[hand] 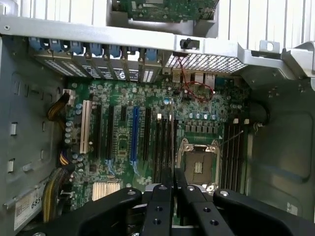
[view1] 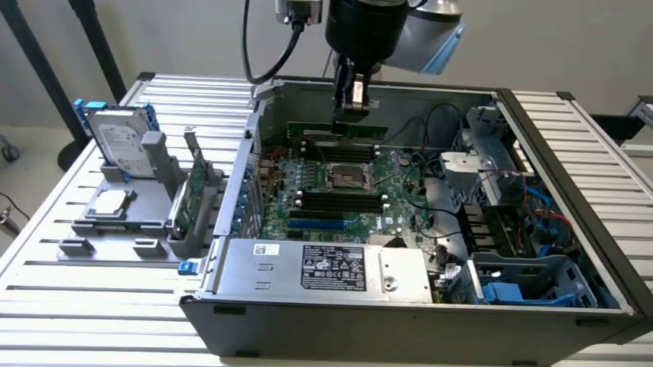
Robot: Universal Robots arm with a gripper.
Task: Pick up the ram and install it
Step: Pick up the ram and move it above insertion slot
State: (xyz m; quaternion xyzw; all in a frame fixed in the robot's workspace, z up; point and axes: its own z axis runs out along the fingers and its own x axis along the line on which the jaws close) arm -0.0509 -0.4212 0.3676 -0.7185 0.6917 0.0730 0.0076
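**Operator:** What does the gripper have hold of?

**Inspector:** Your gripper (view1: 348,115) has its jaws drawn almost fully together. They pinch the ram (view1: 337,130) by its upper edge, near the middle. The stick hangs level.

**Operator:** Where is the ram?

**Inspector:** You have it inside the open computer case (view1: 408,325), over the motherboard (view1: 393,187). It sits beyond the CPU socket (view1: 347,176), close to the far wall. Its lower edge is clear of the board. In the wrist view your fingers (hand: 160,201) press together above the long black slots (hand: 161,147) beside the socket.

**Operator:** And outside the case?

**Inspector:** At the exterior view's left, a hard drive (view1: 118,141) and an expansion card (view1: 189,195) stand in a grey holder (view1: 102,245). All are well apart from your gripper.
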